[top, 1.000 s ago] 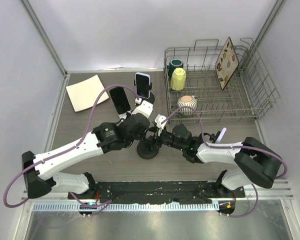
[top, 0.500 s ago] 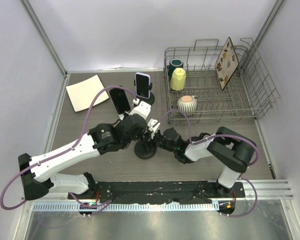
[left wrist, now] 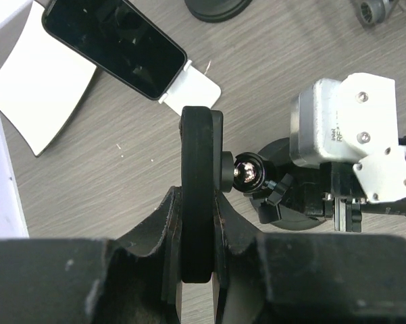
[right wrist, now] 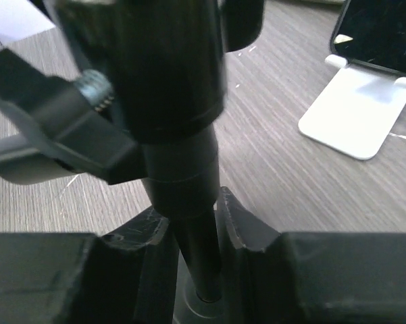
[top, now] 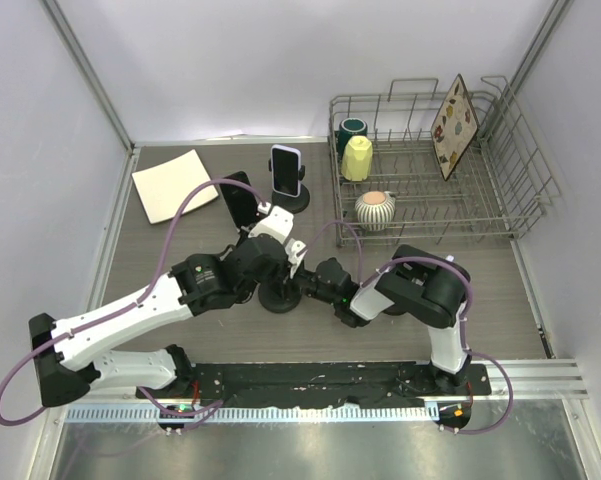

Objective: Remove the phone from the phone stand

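Observation:
In the left wrist view, the phone (left wrist: 201, 145) is black and seen edge-on. My left gripper (left wrist: 200, 219) is shut on its lower part. Behind the phone, the phone stand's shiny ball joint (left wrist: 247, 171) meets its back. My right gripper (right wrist: 193, 233) is shut on the stand's black pole (right wrist: 184, 169), just above the round base (top: 278, 297). In the top view, both grippers meet over that base, the left (top: 268, 262) from the left and the right (top: 303, 283) from the right. The held phone is hidden under the wrist there.
A second black phone (top: 240, 200) leans on a white stand, and a pale-cased phone (top: 286, 170) stands on a round black stand behind. A white square plate (top: 174, 184) lies at the back left. The wire dish rack (top: 480, 215) at the back right holds cups and a board.
My right gripper has slid left to the stand and shut on its pole. The left arm and the stand have shifted slightly left, and the left grip is unchanged.

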`<act>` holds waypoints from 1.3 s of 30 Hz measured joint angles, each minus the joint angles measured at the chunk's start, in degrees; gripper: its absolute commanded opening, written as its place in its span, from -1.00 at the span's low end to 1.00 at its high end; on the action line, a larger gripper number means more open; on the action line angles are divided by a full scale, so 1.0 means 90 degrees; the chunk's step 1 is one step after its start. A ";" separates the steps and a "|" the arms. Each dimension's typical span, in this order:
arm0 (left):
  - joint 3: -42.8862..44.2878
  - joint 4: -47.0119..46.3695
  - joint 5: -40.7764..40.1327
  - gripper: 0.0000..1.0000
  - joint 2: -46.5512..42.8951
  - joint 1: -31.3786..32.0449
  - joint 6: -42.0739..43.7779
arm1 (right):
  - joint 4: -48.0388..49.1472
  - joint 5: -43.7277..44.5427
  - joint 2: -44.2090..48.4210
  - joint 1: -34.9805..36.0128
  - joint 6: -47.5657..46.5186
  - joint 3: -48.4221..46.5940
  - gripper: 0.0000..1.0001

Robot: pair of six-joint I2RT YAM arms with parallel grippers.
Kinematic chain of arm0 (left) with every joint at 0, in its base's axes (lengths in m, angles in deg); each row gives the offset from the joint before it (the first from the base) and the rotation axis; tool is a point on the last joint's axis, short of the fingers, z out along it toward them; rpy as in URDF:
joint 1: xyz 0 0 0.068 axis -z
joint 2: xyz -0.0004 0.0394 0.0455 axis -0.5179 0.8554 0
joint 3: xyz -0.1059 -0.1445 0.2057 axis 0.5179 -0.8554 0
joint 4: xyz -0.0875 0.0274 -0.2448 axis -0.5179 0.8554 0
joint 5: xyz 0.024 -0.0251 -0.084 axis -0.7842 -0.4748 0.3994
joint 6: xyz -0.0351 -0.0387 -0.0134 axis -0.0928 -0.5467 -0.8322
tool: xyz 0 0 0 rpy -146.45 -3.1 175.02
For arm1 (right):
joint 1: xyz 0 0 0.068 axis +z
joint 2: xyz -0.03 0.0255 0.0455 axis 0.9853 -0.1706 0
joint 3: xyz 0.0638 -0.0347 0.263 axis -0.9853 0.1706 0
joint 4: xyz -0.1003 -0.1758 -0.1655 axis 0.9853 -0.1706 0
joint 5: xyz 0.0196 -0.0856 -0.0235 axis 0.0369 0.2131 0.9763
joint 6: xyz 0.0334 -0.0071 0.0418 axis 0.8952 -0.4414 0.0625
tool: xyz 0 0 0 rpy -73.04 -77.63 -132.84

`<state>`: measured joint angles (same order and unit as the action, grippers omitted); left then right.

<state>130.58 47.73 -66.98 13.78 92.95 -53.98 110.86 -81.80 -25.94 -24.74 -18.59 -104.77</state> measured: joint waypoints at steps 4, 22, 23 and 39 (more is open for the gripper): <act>-0.0221 -0.0245 0.0051 -1.00 0.0000 -0.0034 -0.0024 | 0.0180 -0.0046 -0.0216 0.0097 -0.0187 0.0007 -0.99; -0.0192 -0.0226 0.0393 -1.00 0.0002 -0.0061 -0.0840 | 0.1416 0.0726 -0.0619 0.0129 0.0155 0.0420 -0.99; -0.0189 -0.0228 0.0425 -1.00 0.0002 -0.0061 -0.0886 | 0.1462 0.0775 -0.0639 0.0131 0.0165 0.0437 -0.98; 0.0622 0.1122 -0.0571 -1.00 0.0838 0.0607 -0.2351 | 0.1693 0.1302 -0.0687 0.0257 0.0301 0.0566 -0.99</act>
<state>136.18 57.83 -72.12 21.32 98.41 -75.13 126.09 -70.09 -32.13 -22.42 -15.88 -99.67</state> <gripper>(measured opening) 0.201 0.325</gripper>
